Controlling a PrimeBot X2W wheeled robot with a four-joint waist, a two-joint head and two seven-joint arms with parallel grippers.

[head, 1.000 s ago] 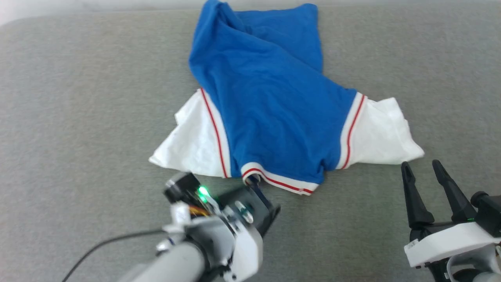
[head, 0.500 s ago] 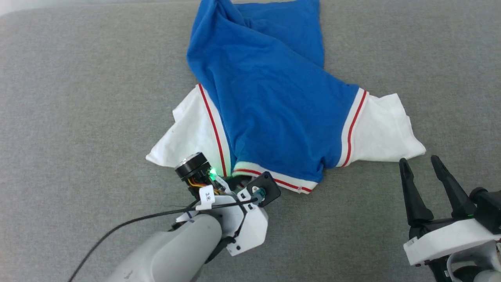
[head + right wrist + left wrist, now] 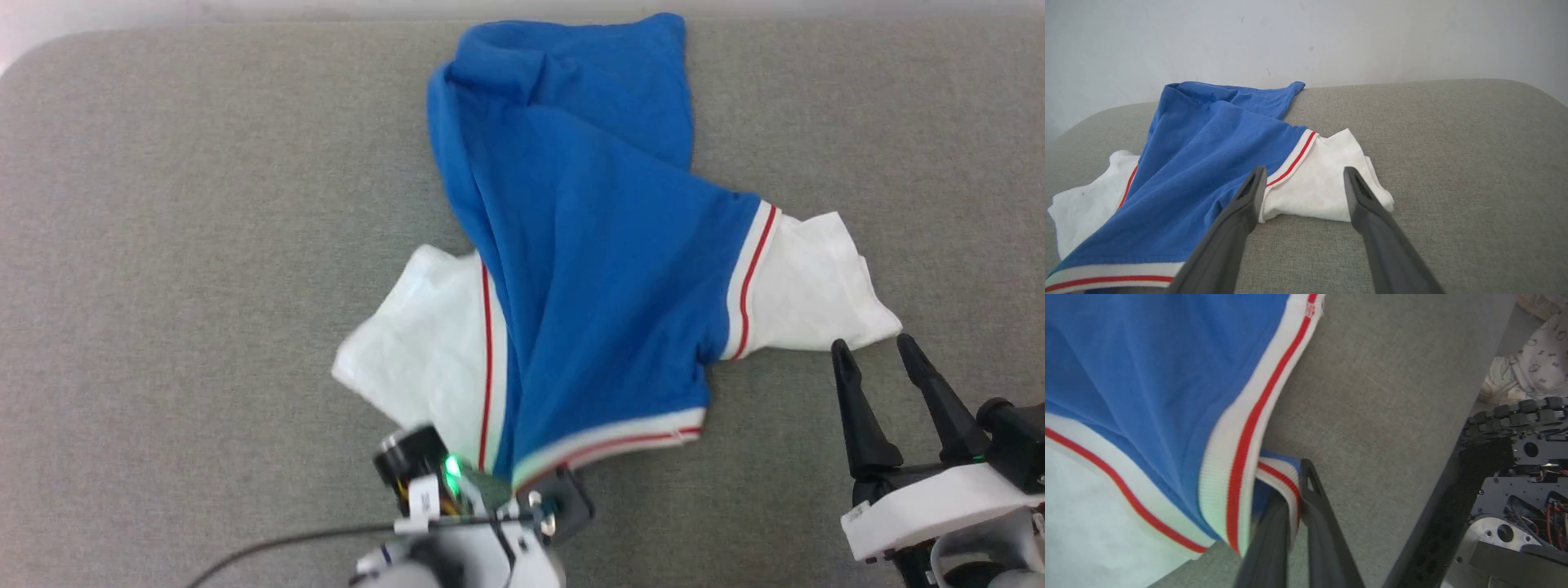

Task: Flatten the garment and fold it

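- Head view: the royal-blue jersey T-shirt with white short sleeves [image 3: 604, 286] lies rumpled in the middle of the grey woven fabric surface [image 3: 163, 245]. The blue body is bunched into long folds running to the far edge, with 1 white sleeve splayed out on each side. There are thin red stripes on the white trim at both sleeve seams and along the near ribbed edge.
- The left gripper [image 3: 510, 490] is right at that near striped edge, but its fingers are tucked under the wrist hardware here.
- The right gripper [image 3: 873, 345] sits at the lower right with its 2 dark fingers spread and nothing between them. The tips are just beside the right sleeve's corner, but held above the surface and not touching it.
- Left wrist view: the left gripper [image 3: 1292, 494] is pinched tight on the ribbed white-and-red trim, a fold of it squeezed between the fingers. The T-shirt [image 3: 1147, 367] drapes off to the left over the grey surface [image 3: 1372, 396].
- Right wrist view: the right gripper [image 3: 1304, 170] is spread wide and empty, framing the white sleeve. The T-shirt [image 3: 1208, 163] lies crumpled on the grey surface [image 3: 1453, 163], with its far end by a pale wall [image 3: 1331, 41].
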